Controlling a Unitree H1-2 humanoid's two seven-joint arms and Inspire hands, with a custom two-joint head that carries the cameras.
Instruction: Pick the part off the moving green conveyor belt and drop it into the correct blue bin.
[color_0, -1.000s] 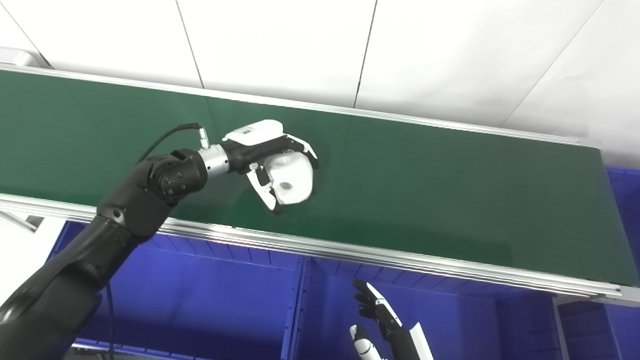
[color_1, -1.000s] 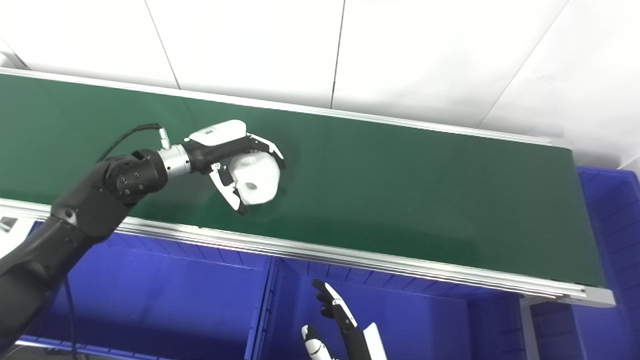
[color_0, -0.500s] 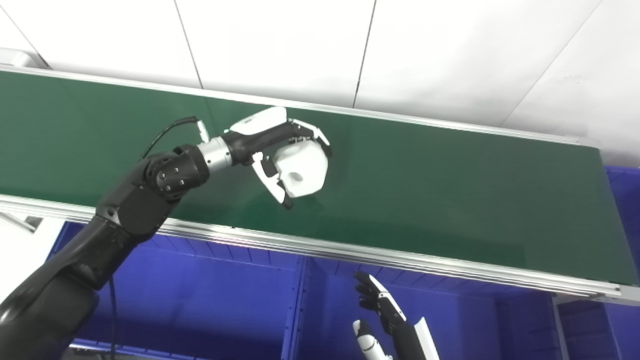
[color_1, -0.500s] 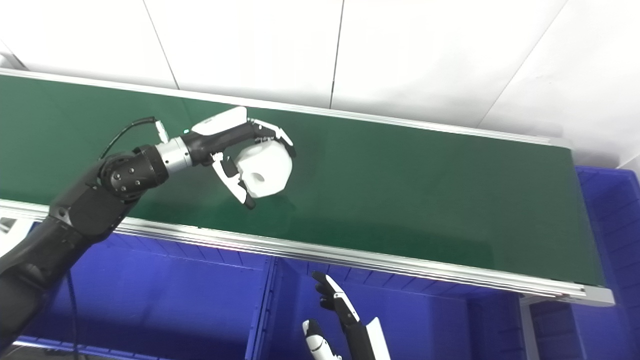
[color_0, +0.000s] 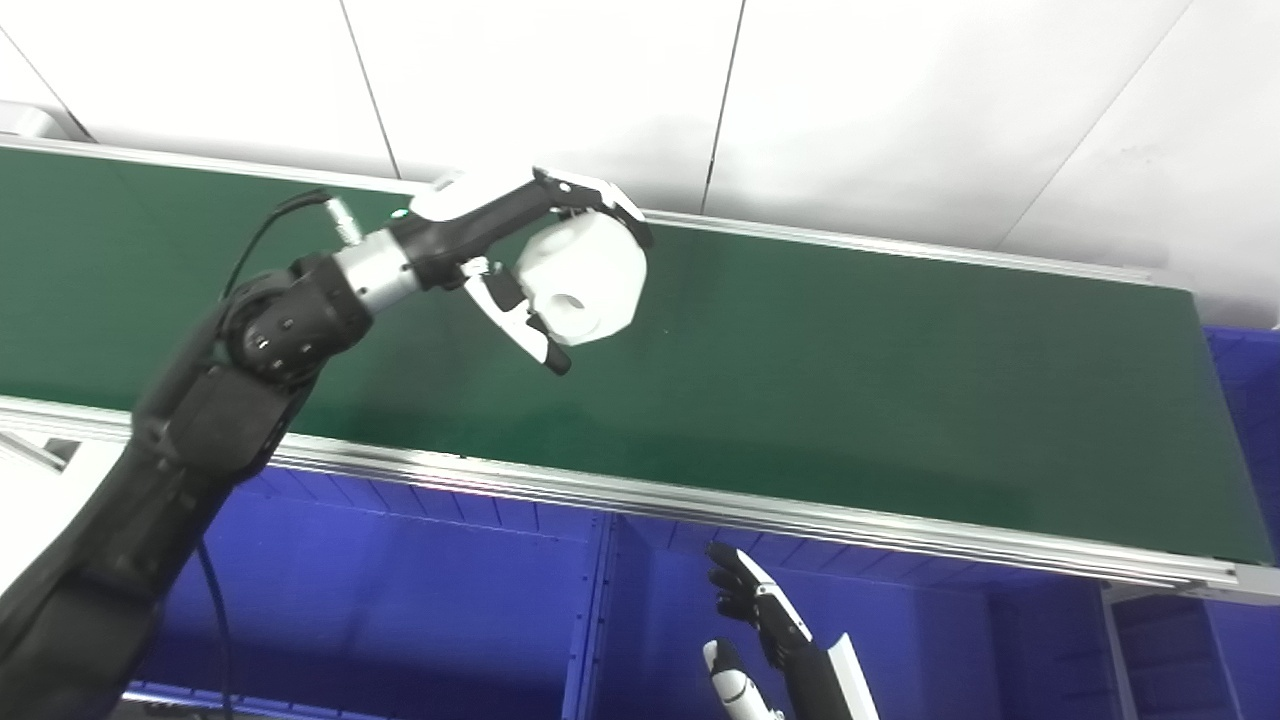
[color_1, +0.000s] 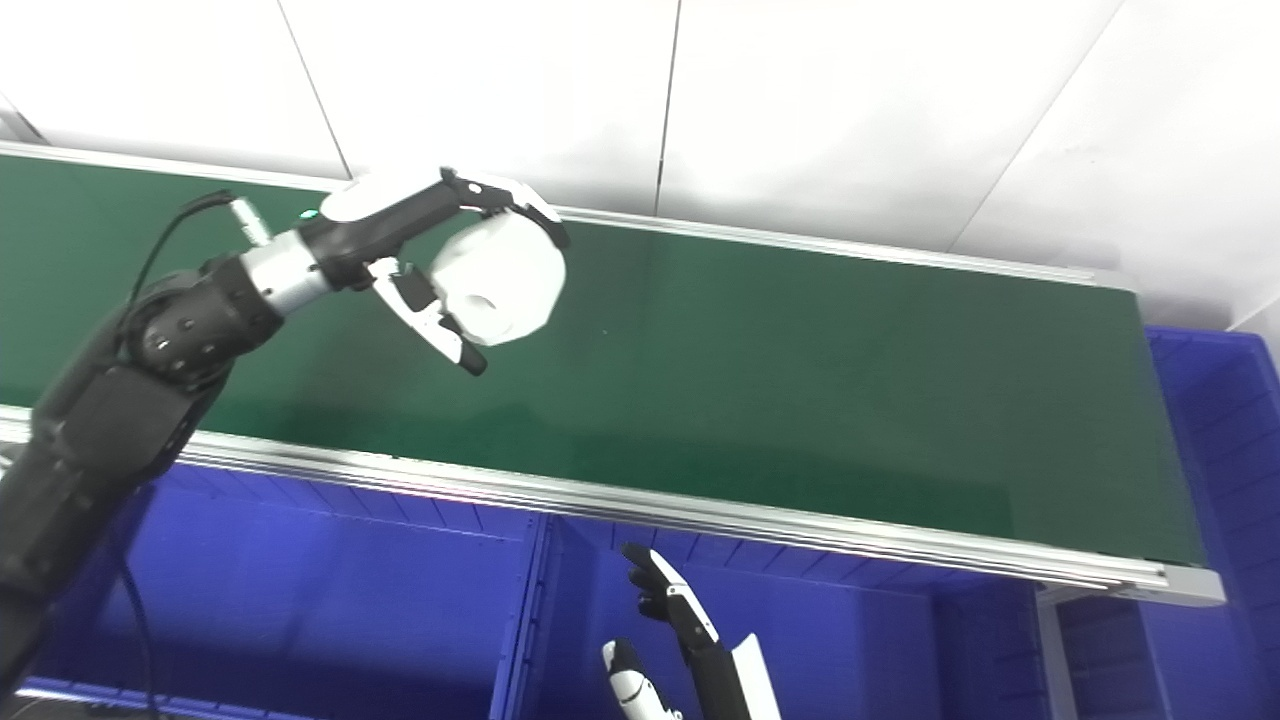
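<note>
Factory sorting line, green conveyor belt (color_0: 850, 380); blue bins (color_0: 400, 590)

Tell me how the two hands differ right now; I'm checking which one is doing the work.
The left hand is up over the green conveyor belt, while the right hand is low, in front of the blue bins. The left hand is closed around the white part; the right hand holds nothing, fingers apart. Both are black with white covers.

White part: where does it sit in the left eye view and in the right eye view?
Left eye view: white part upper centre-left, held in the left hand.
Right eye view: same part further left.
Shared landmark: green conveyor belt beneath it.
</note>
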